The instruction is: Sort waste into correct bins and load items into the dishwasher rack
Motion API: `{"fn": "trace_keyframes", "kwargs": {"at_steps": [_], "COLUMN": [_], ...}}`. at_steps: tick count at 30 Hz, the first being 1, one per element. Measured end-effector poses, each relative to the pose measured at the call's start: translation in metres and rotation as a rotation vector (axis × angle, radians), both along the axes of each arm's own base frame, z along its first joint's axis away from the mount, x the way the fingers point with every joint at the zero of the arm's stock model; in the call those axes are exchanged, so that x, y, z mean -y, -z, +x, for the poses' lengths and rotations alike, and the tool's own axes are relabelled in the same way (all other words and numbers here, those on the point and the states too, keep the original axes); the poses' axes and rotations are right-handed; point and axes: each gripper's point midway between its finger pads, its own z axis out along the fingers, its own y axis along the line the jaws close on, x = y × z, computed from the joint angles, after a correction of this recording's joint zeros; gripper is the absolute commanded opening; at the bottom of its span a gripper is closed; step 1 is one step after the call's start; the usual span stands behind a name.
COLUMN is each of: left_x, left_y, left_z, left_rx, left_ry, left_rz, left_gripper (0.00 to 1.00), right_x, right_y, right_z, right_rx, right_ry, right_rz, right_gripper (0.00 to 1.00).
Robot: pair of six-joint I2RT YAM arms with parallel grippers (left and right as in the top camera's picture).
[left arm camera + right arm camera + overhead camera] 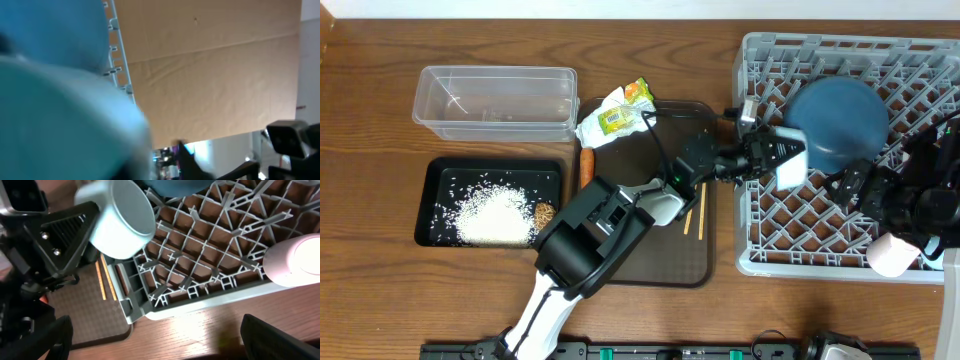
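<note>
My left gripper (782, 158) is shut on a light blue cup (122, 220) and holds it over the left part of the grey rack (760, 262). In the left wrist view the cup is a close teal blur (60, 115). A dark blue bowl (840, 120) lies upside down in the rack. A pink cup (890, 255) (295, 260) sits at the rack's front right. My right gripper (155, 345) is open and empty above the rack's right part, behind the pink cup. Rice (495, 215) and brown scraps (545, 213) lie in the black tray (425, 200). The small white bowl is out of view.
A clear tub (495, 100) stands at the back left. A carrot (587, 165) and a green-yellow wrapper (617, 115) lie at the brown tray's (660, 260) left and back edges. Wooden chopsticks (695, 215) (102, 280) lie on that tray.
</note>
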Motion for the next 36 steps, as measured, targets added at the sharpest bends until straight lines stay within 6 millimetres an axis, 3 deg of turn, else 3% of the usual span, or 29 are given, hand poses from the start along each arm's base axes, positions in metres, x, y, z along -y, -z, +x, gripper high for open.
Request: {"fn": "trace_keyframes", "kwargs": {"at_steps": [2, 3, 13, 20, 26, 31, 36], "left_x": [0.0, -0.001, -0.027, -0.066, -0.087, -0.096, -0.118], "left_y": [0.005, 0.007, 0.005, 0.031, 0.048, 0.046, 0.029], "left_z": [0.001, 0.002, 0.024, 0.055, 0.059, 0.053, 0.064], "left_rx": [-0.008, -0.013, -0.004, -0.097, -0.158, -0.128, -0.065], "left_ry": [-0.001, -0.001, 0.003, -0.002, 0.051, 0.113, 0.1], "left_rz": [0.007, 0.009, 0.008, 0.091, 0.144, 0.144, 0.133], "left_gripper": [0.98, 1.0, 0.98, 0.98, 0.98, 0.98, 0.98], "right_x": [0.0, 0.0, 0.0, 0.0, 0.0, 0.0, 0.001], "right_y": [0.0, 0.0, 0.0, 0.0, 0.0, 0.0, -0.001], "right_z": [0.0, 0.0, 0.0, 0.001, 0.001, 0.001, 0.002], "right_rx": [0.0, 0.0, 0.002, 0.003, 0.004, 0.004, 0.009], "right_ry": [0.0, 0.0, 0.0, 0.0, 0.0, 0.0, -0.003], "right_rz": [0.0, 0.0, -0.001, -0.001, -0.001, -0.001, -0.004], "right_gripper": [0.99, 0.99, 0.99, 0.99, 0.99, 0.99, 0.99]}}
